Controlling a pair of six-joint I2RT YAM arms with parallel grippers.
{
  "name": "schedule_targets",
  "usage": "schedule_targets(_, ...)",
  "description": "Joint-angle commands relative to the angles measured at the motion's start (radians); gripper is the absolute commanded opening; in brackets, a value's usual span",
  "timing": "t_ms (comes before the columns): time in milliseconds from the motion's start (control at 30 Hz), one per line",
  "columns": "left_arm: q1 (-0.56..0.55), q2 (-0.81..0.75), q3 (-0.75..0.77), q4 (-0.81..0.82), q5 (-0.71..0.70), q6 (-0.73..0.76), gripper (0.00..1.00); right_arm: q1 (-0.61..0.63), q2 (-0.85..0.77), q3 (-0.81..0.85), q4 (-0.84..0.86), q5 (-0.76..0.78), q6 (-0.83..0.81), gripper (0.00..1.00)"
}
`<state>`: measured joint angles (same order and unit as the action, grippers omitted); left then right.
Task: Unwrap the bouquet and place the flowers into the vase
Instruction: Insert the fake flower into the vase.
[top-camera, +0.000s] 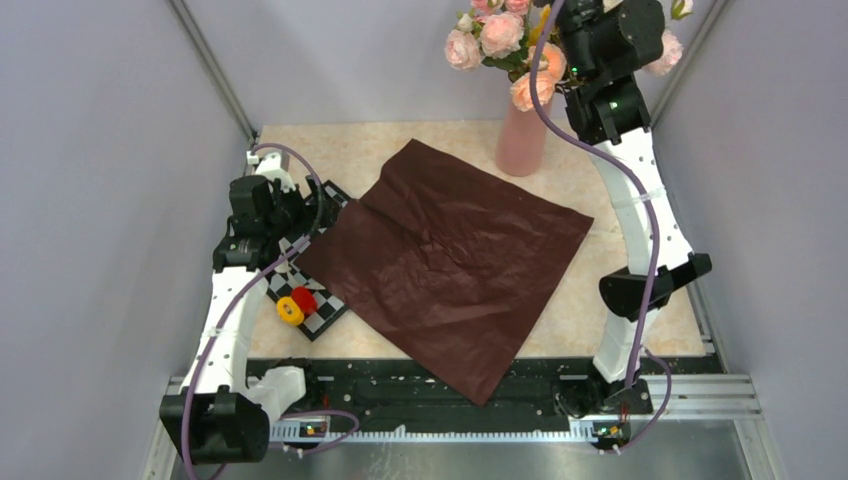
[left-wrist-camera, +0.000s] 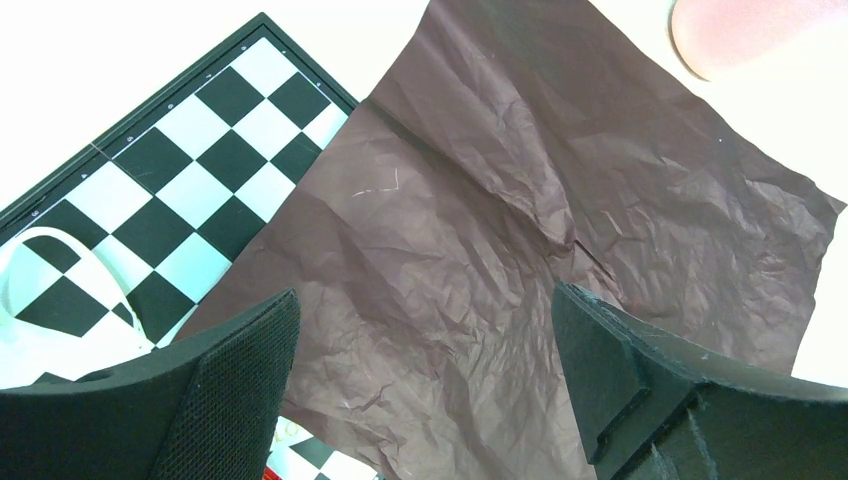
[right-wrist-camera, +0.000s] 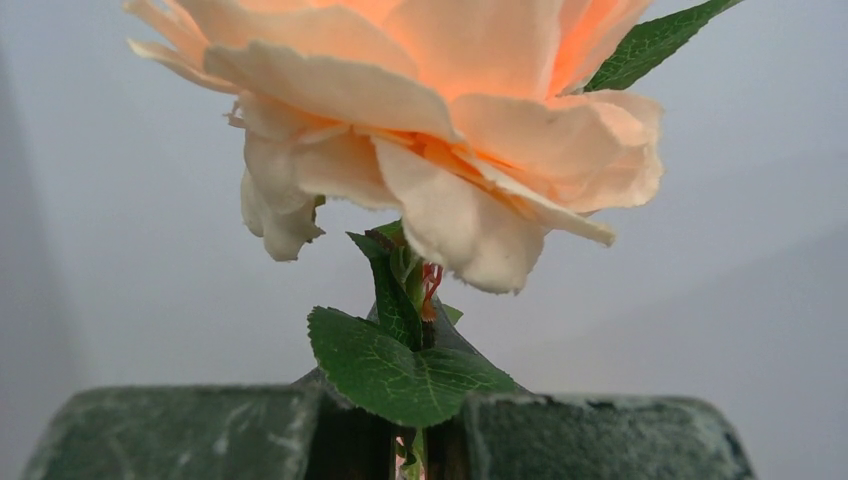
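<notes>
Dark red crinkled paper is lying spread flat across the middle of the worktop, its left corner overlapping a chessboard. The vase is standing upright near the far edge, just beyond the paper, and the flowers are sitting in it, blooms fanning out above its neck. The right end effector is hovering high among those blooms, its jaws clamping the thin green stem under a peach rose. The left end effector is hanging wide open and empty over the paper's left side.
</notes>
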<state>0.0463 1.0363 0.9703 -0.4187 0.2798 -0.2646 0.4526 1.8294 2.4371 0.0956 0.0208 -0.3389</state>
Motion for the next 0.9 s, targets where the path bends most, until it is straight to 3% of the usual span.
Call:
schedule_targets(0,0.007,-0.021,-0.012,0.035,0.0,0.014,0.99,-0.013,0.029,0.043,-0.044,-0.016,-0.006,0.0)
schedule_targets(867,0.008,-0.019,-0.013,0.029,-0.01,0.019,0.99,-0.099,0.163,0.008,-0.172,0.019,0.01,0.0)
